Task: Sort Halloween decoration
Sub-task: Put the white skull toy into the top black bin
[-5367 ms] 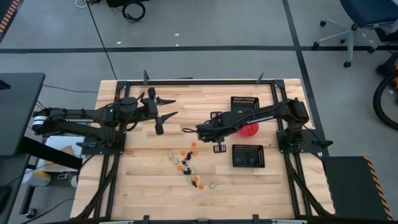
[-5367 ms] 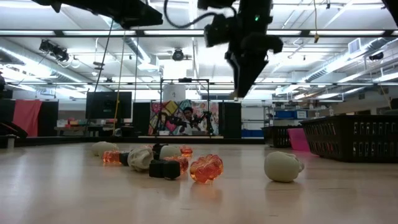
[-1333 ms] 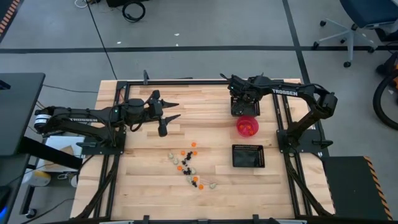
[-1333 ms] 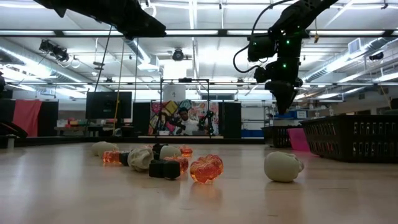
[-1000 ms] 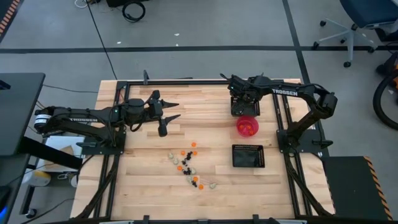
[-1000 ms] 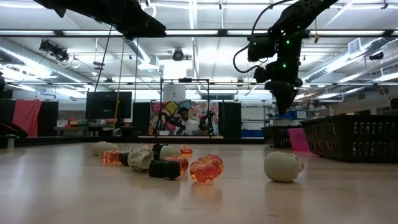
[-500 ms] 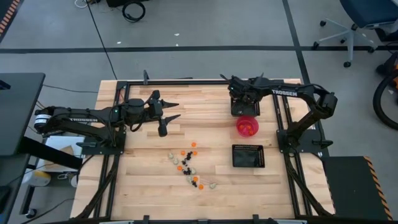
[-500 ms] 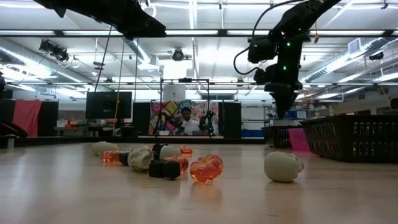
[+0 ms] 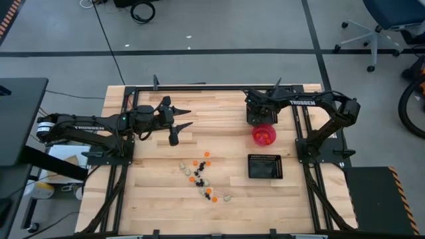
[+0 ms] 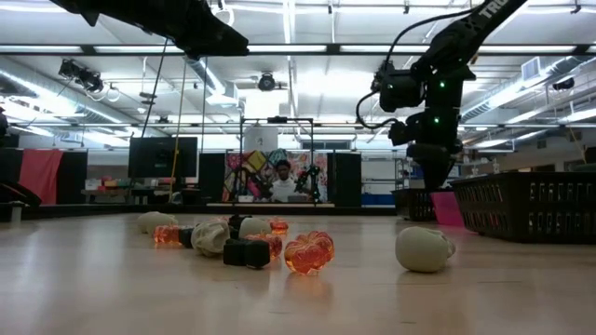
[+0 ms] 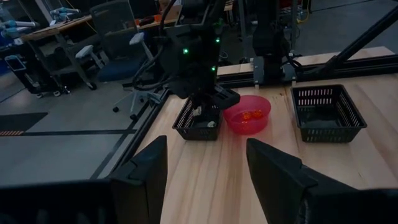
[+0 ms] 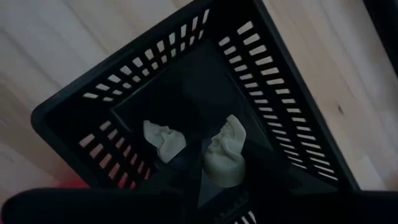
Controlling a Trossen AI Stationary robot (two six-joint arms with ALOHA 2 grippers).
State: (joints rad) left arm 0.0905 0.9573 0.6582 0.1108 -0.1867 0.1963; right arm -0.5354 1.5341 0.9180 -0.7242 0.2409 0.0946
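- Table: nothing on it has shifted in the last second. Only the right arm moves.
- Right arm: a few seconds back it was out at the loose pile. Now it has swung in over the far tray, the mesh tray just behind the pink-red bowl, and in the last half second it has sunk lower toward it.
- Left arm: parked well apart from the bowl, across the table. The left gripper hangs with its fingers spread wide and holds nothing.
- Near tray: just in front of the bowl, untouched.
- Bowl: orange pieces already lie inside it.
- Right gripper: fingers half-closed, and they look pinched on a pale cream skull inside the far tray's walls.
- Second cream skull: it lies on that tray's floor, just beside the held one.
- Remaining decorations: orange, black and cream bits, well apart from the bowl toward the table's middle.
- My read: you are at the drop. Cream goes behind the bowl and orange goes in it. Most of the pile is not yet sorted.
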